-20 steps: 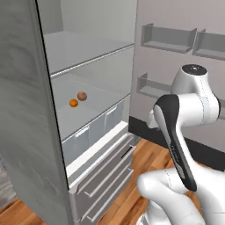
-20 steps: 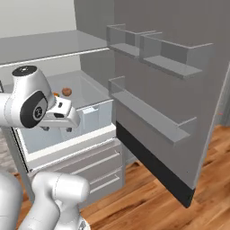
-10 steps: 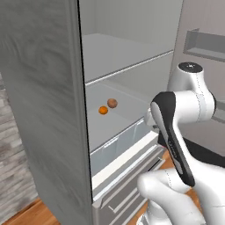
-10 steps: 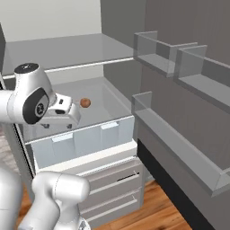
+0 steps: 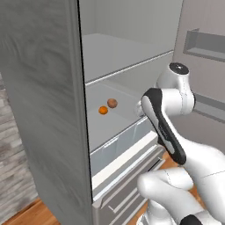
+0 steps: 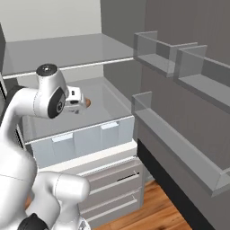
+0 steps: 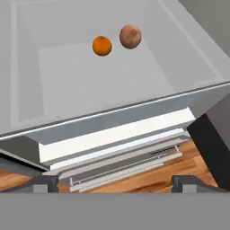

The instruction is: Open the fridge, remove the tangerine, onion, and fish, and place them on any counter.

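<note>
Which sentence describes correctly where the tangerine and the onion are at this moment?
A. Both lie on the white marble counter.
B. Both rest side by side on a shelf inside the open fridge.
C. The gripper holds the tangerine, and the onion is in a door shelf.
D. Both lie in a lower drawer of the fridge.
B: the tangerine and the onion sit next to each other on a shelf of the open fridge, above the drawers, and nothing holds them.

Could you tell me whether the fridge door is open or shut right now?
Open. The fridge interior is exposed, with the tangerine and onion sitting on a shelf, and the door shelves are swung out to the side.
</note>
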You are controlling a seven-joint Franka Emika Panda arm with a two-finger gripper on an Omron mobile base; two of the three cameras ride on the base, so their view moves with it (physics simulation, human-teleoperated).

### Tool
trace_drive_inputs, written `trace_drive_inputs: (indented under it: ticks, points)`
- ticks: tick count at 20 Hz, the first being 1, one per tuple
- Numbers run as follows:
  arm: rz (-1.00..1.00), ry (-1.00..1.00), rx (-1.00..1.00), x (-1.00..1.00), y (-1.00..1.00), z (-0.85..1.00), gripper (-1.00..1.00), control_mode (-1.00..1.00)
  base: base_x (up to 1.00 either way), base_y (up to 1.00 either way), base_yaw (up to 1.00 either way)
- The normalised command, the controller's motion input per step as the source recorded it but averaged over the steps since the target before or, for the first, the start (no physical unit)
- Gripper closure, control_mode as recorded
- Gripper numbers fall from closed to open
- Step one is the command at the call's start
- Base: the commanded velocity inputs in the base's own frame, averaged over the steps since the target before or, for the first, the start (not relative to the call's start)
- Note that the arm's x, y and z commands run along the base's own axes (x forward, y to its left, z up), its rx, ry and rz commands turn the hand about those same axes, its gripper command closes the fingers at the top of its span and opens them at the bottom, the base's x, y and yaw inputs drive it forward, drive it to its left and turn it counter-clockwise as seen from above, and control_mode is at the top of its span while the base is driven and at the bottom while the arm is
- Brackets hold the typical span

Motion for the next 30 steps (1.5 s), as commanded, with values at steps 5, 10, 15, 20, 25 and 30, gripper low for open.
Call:
trace_drive_inputs:
  ticks: [5,10,15,20,25,30]
  points:
    - [0.08,0.04,0.12,0.88,0.45,-0.36,-1.0,-1.0,0.0,0.0,0.0]
    - [0.0,0.01,0.07,0.68,0.57,-0.19,-1.0,-1.0,0.0,0.0,0.0]
    - [0.0,0.0,0.01,0.49,0.6,-0.28,-1.0,-1.0,0.0,0.0,0.0]
    - [0.0,0.0,0.0,0.61,0.22,-0.2,-1.0,-1.0,0.0,0.0,0.0]
    - [-0.02,-0.01,0.0,0.52,0.06,-0.17,-1.0,-1.0,0.0,0.0,0.0]
    - [-0.03,0.0,0.0,0.42,0.0,-0.2,-1.0,-1.0,0.0,0.0,0.0]
